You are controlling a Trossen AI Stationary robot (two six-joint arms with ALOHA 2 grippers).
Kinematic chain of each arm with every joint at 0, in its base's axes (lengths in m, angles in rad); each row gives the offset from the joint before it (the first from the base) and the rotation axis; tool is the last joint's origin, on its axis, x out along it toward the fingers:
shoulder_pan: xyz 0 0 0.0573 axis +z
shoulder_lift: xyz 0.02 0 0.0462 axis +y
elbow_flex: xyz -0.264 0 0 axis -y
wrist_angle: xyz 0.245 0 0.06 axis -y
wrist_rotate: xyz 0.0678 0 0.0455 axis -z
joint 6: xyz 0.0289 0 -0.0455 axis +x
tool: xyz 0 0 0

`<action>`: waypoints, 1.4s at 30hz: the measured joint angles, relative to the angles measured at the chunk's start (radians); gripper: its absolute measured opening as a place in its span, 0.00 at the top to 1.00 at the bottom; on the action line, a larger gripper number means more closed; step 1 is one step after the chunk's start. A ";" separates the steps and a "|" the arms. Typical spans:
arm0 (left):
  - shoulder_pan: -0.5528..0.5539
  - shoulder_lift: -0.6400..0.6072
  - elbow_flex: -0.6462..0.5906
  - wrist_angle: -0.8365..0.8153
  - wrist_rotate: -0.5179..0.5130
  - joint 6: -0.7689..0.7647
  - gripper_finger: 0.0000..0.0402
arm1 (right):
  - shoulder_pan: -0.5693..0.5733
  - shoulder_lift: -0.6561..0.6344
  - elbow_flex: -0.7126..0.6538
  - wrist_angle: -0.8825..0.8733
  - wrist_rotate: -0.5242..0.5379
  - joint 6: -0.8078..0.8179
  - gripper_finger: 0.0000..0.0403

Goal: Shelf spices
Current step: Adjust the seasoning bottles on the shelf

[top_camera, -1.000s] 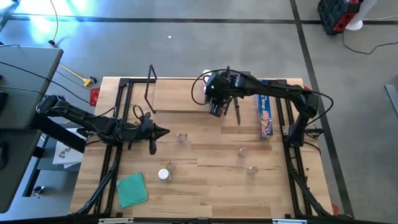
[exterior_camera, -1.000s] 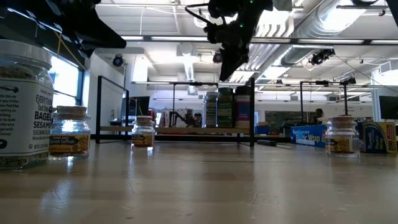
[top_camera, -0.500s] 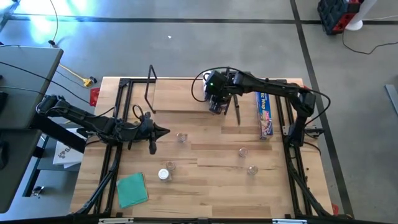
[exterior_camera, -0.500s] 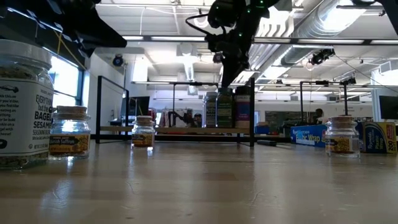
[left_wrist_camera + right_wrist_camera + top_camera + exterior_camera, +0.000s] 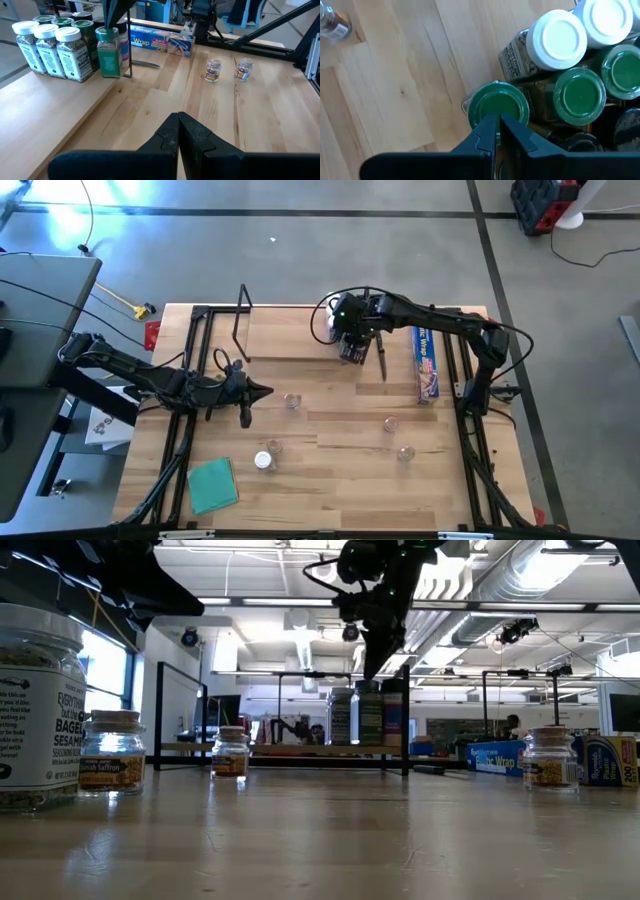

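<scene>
DONE: jar cluster [image 5: 55, 42] stood on shelf [image 5: 290, 335] at bench's 12 o'clock | LEFT: five loose jars [image 5: 290, 400] (centre to 6 o'clock) | right gripper [image 5: 496, 125] above cluster, fingers together, empty | left gripper [image 5: 262, 391] at 9 o'clock, fingers together.

Readable in the low view on the large clear jar with a white label [image 5: 35, 705]: "EVERYTHING", "BAGEL" and "SESAME"; on the small cork-topped clear jar with a yellow label [image 5: 112, 762] beside it, seemingly "Spanish Saffron". On the long blue cardboard box [image 5: 161, 41] lying on the counter, "Wrap" in the left wrist view and again in the low view [image 5: 505, 754]; on the blue-and-yellow carton at the right edge [image 5: 611, 760] of the low view, "200". Print on the white-lidded jars [image 5: 54, 46] on the shelf too small to read.
</scene>
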 joint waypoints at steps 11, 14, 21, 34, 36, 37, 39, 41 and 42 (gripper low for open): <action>0.000 0.000 0.011 0.016 0.006 0.007 1.00 | 0.038 -0.023 0.000 0.116 -0.002 -0.007 0.96; 0.007 0.000 0.014 0.017 -0.021 -0.019 1.00 | 0.084 -0.008 0.000 0.188 -0.011 -0.052 0.96; 0.087 0.000 0.014 -0.025 -0.014 -0.099 1.00 | 0.133 0.114 0.000 0.222 0.032 -0.083 0.96; 0.126 0.000 0.014 -0.039 -0.017 -0.117 1.00 | 0.186 0.225 0.000 0.199 0.377 -0.123 0.96; 0.126 0.000 0.014 -0.039 -0.016 -0.116 1.00 | 0.179 0.225 0.000 0.189 0.395 -0.114 0.96; 0.126 0.000 0.014 -0.039 -0.015 -0.116 1.00 | 0.173 0.225 0.000 0.180 0.396 -0.106 0.96; 0.126 0.000 0.014 -0.039 -0.015 -0.114 1.00 | 0.164 0.225 0.000 0.162 0.399 -0.088 0.96; 0.126 0.000 0.014 -0.039 -0.012 -0.114 1.00 | 0.157 0.225 0.000 0.146 0.403 -0.079 0.96; 0.126 0.000 0.014 -0.039 -0.010 -0.114 1.00 | 0.156 0.225 0.000 0.146 0.403 -0.078 0.96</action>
